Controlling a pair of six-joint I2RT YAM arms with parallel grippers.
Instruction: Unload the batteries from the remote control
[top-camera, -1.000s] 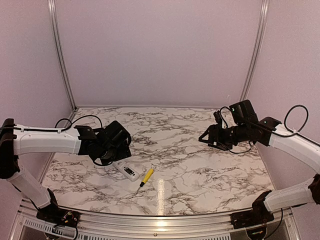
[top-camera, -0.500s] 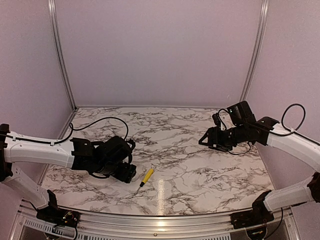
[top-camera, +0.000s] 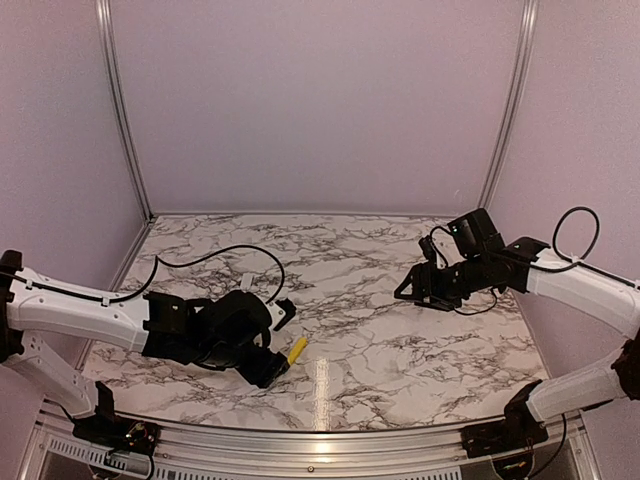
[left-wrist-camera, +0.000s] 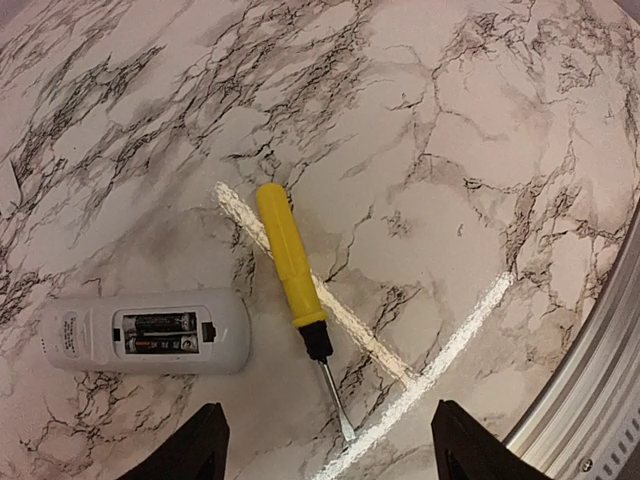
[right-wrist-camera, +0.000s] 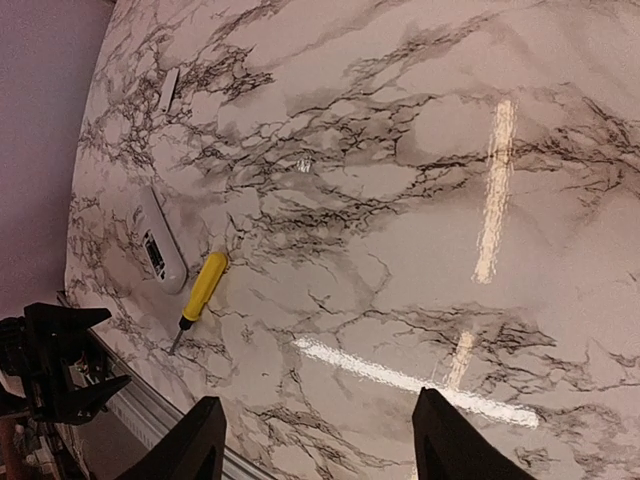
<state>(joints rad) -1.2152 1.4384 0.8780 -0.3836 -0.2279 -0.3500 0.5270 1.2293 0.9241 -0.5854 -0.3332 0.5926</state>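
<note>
Under the left wrist camera, the remote control lies compartment-up, both batteries seated, at eight o'clock from the yellow-handled screwdriver; overhead, the left gripper hides it. It and the right gripper gape, empty.

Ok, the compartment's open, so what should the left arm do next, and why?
Probably shift the open left gripper from the blade tip to the handle of the yellow-handled screwdriver and lower to grasp it. Both small dark cylindrical batteries sit recessed in the slim white plastic remote control, likely too snug for the gripper to pinch out.
</note>
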